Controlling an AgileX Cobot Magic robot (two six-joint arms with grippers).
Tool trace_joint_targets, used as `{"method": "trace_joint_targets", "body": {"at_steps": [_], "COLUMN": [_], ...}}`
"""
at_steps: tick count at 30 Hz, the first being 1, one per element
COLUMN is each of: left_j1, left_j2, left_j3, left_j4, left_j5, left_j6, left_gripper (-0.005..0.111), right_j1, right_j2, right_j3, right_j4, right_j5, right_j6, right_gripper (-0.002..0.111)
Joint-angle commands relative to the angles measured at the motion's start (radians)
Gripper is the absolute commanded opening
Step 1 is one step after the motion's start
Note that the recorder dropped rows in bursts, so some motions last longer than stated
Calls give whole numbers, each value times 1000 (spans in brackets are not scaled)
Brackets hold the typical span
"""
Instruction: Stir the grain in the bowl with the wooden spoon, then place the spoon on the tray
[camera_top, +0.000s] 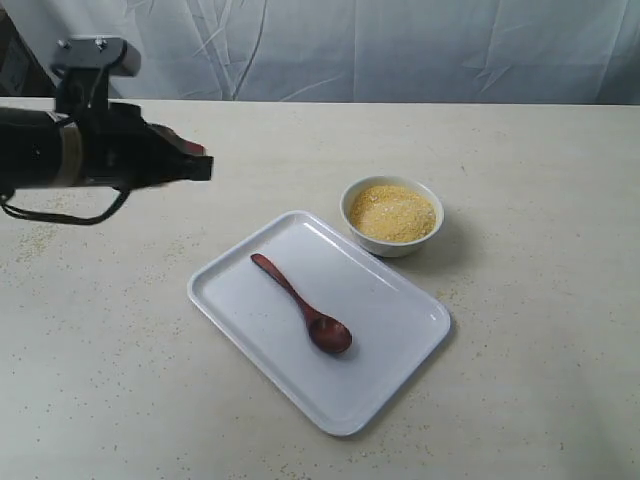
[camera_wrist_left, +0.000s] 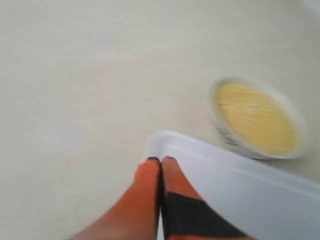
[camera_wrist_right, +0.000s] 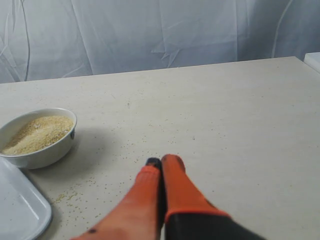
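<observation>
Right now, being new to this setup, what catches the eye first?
The dark wooden spoon lies diagonally on the white tray, centre of the exterior view. Beside the tray's far edge sits the white bowl of yellow grain. The left gripper hangs shut at the left, holding nothing.

Your dark reddish-brown wooden spoon (camera_top: 300, 303) lies on the large white rectangular tray (camera_top: 400, 345); the small round white bowl (camera_top: 392, 247) of yellow grain (camera_top: 392, 212) sits just beside it, left gripper (camera_top: 206, 165) well apart.
</observation>
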Motion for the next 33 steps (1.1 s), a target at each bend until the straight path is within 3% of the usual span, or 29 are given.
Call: {"method": "trace_joint_targets", "body": {"at_steps": [1, 3, 6, 11, 13, 16, 19, 33], "left_j1": [-31, -31, -31, -31, -31, -31, -31, -31], "left_j2": [-109, -132, -152, -183, -206, -262, -375, -784], "left_j3": [-34, -37, -38, -30, -30, -30, -30, -30], "left_j4": [100, 43, -272, -1179, -1432, -1620, -1679, -1575], "left_j5": [692, 934, 1113, 1054, 990, 932, 897, 811], "left_j6": [125, 191, 486, 1204, 1400, 1537, 1559, 1559], "left_gripper": [0, 0, 0, 0, 0, 0, 0, 0], "right_j1": [-6, -6, -6, -6, -6, -6, -6, -6], "right_j2": [-6, -6, -6, -6, -6, -6, -6, -6], "right_j3": [1, 1, 1, 1, 1, 1, 1, 1], "right_j4": [-1, -1, -1, -1, -1, -1, -1, -1], "right_j5": [-8, -8, -8, -8, -8, -8, -8, -8], "right_j6": [0, 0, 0, 0, 0, 0, 0, 0], "right_gripper": [0, 0, 0, 0, 0, 0, 0, 0]}}
